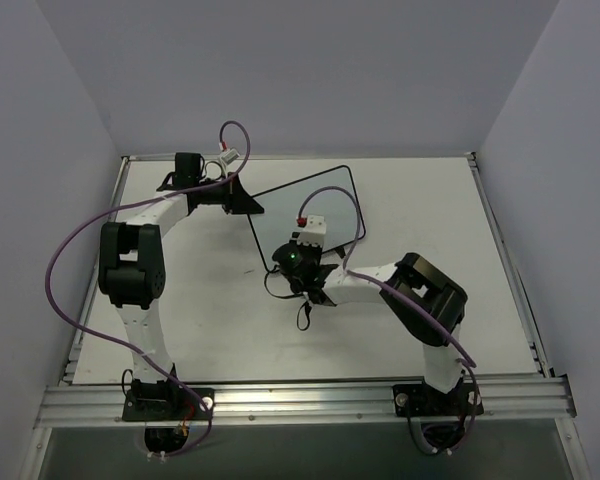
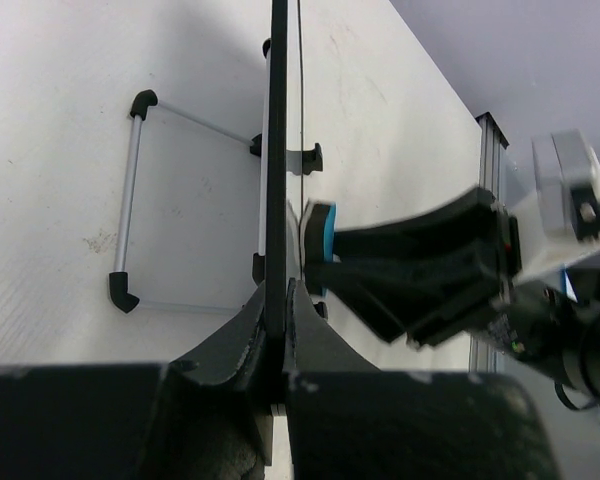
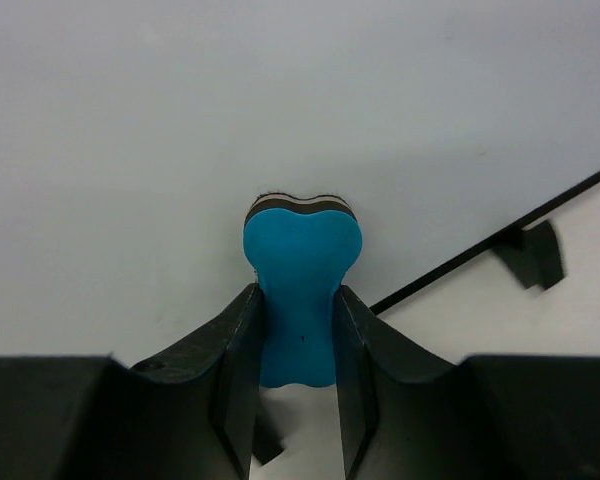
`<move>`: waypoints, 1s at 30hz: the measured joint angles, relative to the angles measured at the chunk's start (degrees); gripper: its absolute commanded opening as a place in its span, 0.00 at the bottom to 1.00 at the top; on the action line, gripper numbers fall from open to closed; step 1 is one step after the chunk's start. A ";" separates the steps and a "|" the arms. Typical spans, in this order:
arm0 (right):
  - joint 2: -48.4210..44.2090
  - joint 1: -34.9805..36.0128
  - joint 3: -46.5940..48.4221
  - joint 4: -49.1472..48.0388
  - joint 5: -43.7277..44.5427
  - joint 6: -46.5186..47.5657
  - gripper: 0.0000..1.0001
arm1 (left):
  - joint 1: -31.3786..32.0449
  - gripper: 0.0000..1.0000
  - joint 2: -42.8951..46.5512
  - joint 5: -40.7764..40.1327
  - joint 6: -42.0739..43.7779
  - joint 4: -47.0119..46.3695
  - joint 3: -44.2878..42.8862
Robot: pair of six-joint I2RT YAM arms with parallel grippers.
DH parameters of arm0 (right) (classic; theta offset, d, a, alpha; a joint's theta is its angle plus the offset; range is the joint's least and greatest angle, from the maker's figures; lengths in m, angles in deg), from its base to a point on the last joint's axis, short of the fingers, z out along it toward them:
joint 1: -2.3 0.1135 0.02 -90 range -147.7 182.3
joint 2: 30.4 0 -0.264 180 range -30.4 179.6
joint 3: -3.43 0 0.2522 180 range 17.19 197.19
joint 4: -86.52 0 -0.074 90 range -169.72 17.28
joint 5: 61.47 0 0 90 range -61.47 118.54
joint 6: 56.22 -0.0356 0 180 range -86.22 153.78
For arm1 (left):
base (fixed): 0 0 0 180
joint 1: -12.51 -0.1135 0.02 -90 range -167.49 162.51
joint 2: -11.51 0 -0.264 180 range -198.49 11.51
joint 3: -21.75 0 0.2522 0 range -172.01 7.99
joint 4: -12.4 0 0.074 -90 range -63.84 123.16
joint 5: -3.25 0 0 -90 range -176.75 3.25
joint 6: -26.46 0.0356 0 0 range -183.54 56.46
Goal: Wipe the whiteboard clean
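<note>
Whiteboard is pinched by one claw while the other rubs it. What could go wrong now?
The left claw grips only the thin edge of the whiteboard, so the push from the eraser might twist it or make it slip out. The right claw holds the eraser by its narrow middle, so hard rubbing might pull it loose. The eraser also sits near the whiteboard's edge and could slide off.

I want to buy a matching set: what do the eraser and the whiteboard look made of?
The eraser looks like matte blue foam or soft plastic, with a dark fuzzy layer, likely felt, on its wiping face. The whiteboard has a smooth, even white surface, perhaps coated board or plastic; its thin black frame looks like plastic.
</note>
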State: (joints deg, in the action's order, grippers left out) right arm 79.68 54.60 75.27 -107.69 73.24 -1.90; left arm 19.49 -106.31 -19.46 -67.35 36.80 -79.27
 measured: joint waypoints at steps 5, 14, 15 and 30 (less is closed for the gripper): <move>3.80 6.10 4.70 0.24 3.91 0.59 0.00 | 0.00 0.02 0.13 0.70 0.94 -0.09 0.00; 5.07 8.48 7.28 -3.74 -0.81 6.86 0.00 | 0.00 0.02 0.17 1.07 1.46 -0.09 0.00; 4.98 8.94 7.28 -5.55 -4.04 7.34 0.00 | 0.04 0.02 0.20 1.29 1.60 -0.07 0.00; -21.20 0.04 -6.47 -5.81 -21.11 9.11 0.00 | 0.50 0.02 1.03 1.25 6.86 5.01 -1.46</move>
State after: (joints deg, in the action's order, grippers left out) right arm 58.48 54.64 68.80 -113.50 52.13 7.21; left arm 20.00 -105.29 -18.22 -60.49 41.80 -80.74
